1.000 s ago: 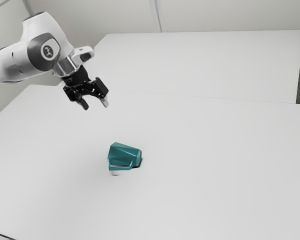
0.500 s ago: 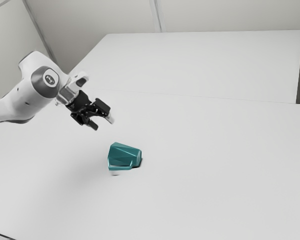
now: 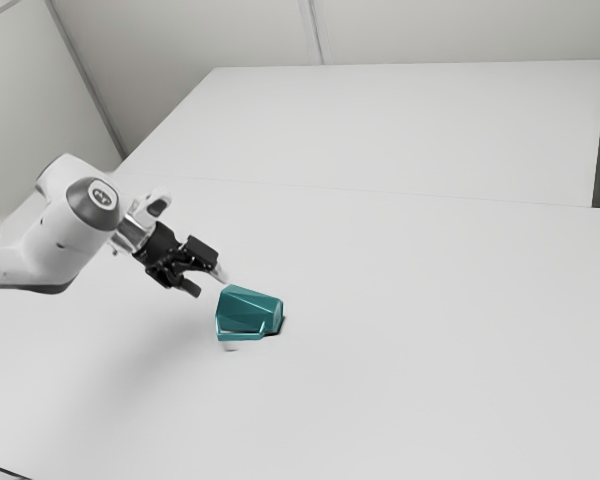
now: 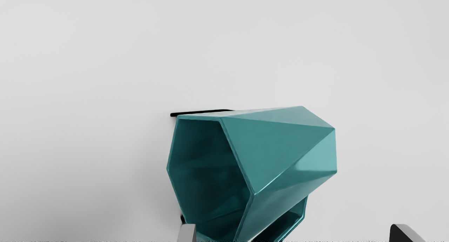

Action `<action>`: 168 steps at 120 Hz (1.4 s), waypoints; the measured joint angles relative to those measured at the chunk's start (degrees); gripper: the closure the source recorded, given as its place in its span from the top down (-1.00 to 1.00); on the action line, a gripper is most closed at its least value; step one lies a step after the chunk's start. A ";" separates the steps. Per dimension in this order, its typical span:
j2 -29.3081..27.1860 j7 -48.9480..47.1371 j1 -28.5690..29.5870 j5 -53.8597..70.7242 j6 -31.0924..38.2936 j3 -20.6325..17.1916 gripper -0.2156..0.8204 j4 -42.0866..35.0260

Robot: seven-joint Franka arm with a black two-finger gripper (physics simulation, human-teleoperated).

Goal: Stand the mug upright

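Exterior view: arm [image 3: 65, 235] in from the exterior view's left, bent down, gripper [image 3: 208, 284] over the table [image 3: 430, 330], angled toward the exterior view's right and down. Gripper released, nothing held, fingers spread. Tips near the mug [image 3: 246, 308], by its mouth end; contact with it, can't tell. Mug teal, faceted, lying on its side on the table, not upright. Mouth toward the exterior view's left, base [image 3: 278, 317] toward the exterior view's right. Handle [image 3: 242, 336] on the camera side, low down. Small pale patch [image 3: 231, 347] by the handle, can't tell what. Soft shadow on the table below the arm. Pale wall [image 3: 450, 30] at the back.

Wrist view: gripper [image 4: 295, 233] wide apart, one fingertip at each side of the bottom edge, no grasp. One fingertip overlaps the mug's outline by the rim [image 4: 237, 154]; the other sits well past the base end, apart from the mug in this view. Dark inside [image 4: 207, 165] visible through the mouth, several flat sides lit. Handle on the side nearer the gripper, partly cut off, between the fingertips. Thin black strip [image 4: 200, 112] along the opposite side, by the mouth; can't tell if shadow.
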 joint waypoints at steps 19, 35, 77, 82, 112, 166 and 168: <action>0.09 2.33 -0.15 -0.63 0.21 0.16 0.58 -1.40; 0.71 4.67 -0.19 -3.67 0.36 0.23 0.58 -2.26; 2.91 10.36 0.35 -8.87 0.65 0.26 0.58 -2.41; 3.18 11.19 0.44 -10.03 0.61 0.27 0.58 -2.40; 4.63 16.12 0.96 -15.40 -0.03 0.26 0.58 -2.32; 7.69 23.84 1.29 -21.92 -1.27 0.23 0.58 -2.29; 7.75 24.05 1.28 -22.03 -1.28 0.22 0.58 -2.27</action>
